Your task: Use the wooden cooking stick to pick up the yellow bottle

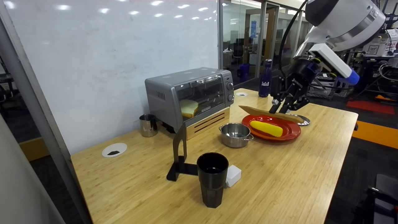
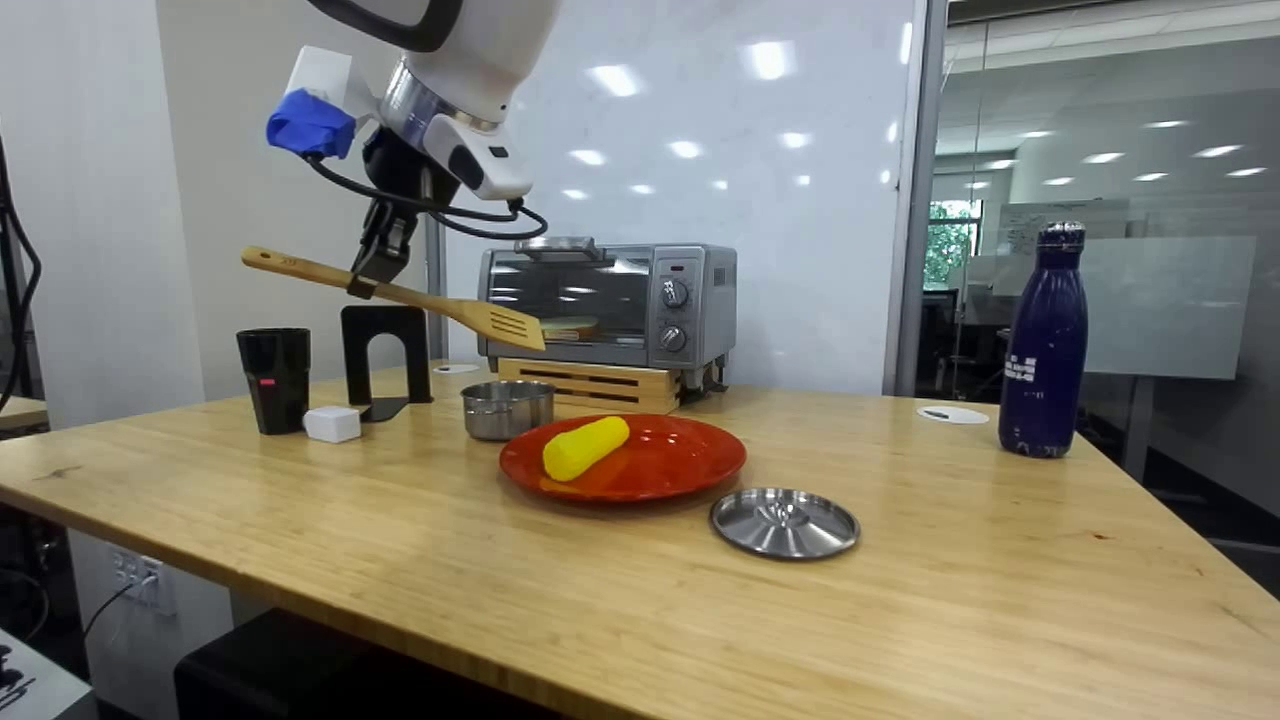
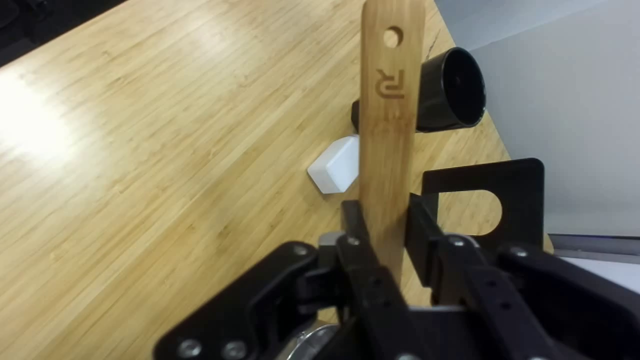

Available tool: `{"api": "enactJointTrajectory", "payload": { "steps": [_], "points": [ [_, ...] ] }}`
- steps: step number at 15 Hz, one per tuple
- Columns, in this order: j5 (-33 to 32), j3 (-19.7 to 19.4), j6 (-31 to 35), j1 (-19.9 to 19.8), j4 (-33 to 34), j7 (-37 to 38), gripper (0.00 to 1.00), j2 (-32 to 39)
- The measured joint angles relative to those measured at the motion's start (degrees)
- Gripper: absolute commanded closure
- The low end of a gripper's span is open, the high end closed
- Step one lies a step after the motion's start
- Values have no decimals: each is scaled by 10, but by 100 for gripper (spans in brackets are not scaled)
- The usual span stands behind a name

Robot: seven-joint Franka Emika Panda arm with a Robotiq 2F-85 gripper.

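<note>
Elongated bright-yellow bottle (image 2: 586, 448), on round red plate (image 2: 690, 460); slotted pale-wood cooking stick (image 2: 412, 297), clamped mid-handle by black jointed gripper (image 3: 383, 212), leaving, we judge, its blade (image 2: 505, 322) free to scoop.

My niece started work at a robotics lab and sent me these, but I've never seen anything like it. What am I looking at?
The machine is a single white jointed robot arm, ending in a black two-fingered gripper. Two pictures come from cameras standing outside the robot, seeing the table from different places. The close-up is from a camera on its wrist, looking past the gripper.

The gripper is closed on the handle of a slotted wooden spatula, holding it in the air. Below, a yellow bottle lies on a red plate. Also on the table are a steel pot, a metal lid, a black cup, a white block, a dark blue bottle and a grey toaster oven.

The task is to pick up the yellow bottle using the spatula.
</note>
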Motion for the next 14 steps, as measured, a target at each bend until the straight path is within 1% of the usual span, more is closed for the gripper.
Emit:
{"api": "enactJointTrajectory", "payload": {
  "steps": [1, 6, 8, 11, 14],
  "points": [
    [16, 0, 0, 0, 1, 1, 94, 0],
    [134, -2, -1, 0, 1, 2, 94, 0],
    [168, -5, -1, -3, 0, 12, 94, 0],
    [180, -9, -6, -10, -4, 45, 94, 0],
    [178, -18, -43, -19, -8, 72, 94, 3]
  ]
}}
